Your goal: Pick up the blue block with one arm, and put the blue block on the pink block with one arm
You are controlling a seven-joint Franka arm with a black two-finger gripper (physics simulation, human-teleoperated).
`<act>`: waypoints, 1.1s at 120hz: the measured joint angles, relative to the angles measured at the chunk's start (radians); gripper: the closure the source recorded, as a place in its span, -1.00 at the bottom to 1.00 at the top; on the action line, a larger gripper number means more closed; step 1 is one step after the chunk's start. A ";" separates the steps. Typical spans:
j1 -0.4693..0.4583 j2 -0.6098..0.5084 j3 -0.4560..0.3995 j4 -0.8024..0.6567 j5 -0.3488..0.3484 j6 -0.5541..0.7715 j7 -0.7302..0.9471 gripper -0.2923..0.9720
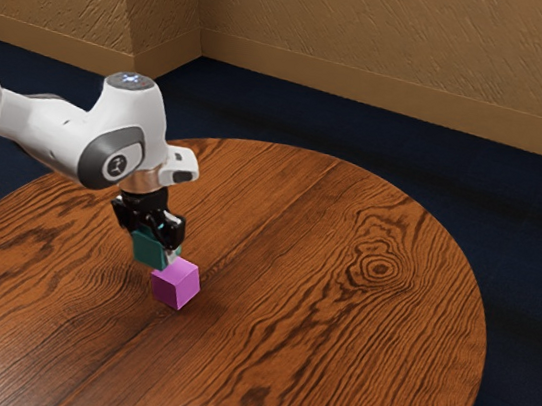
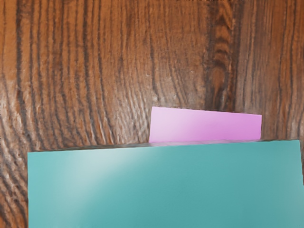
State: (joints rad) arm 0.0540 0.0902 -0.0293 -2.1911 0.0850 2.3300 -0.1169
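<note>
The gripper [image 1: 155, 236] was clenched on the blue block [image 1: 151, 250], holding it off the table [image 1: 362, 276], just above the pink block [image 1: 175, 283] and offset toward the exterior view's left of it. In the wrist view, a strip of the pink block showed past the blue block's edge.

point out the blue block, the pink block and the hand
blue block [image 2: 166, 190]: wrist view, middle of its near face
pink block [image 1: 176, 284]: exterior view, middle of the cube
hand [image 1: 152, 235]: exterior view, midway between its fingertips
</note>
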 joint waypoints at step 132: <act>-0.017 0.025 -0.039 0.005 0.010 0.049 0.032 0.21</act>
State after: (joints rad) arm 0.0374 0.1157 -0.0684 -2.1858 0.0946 2.3786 -0.0849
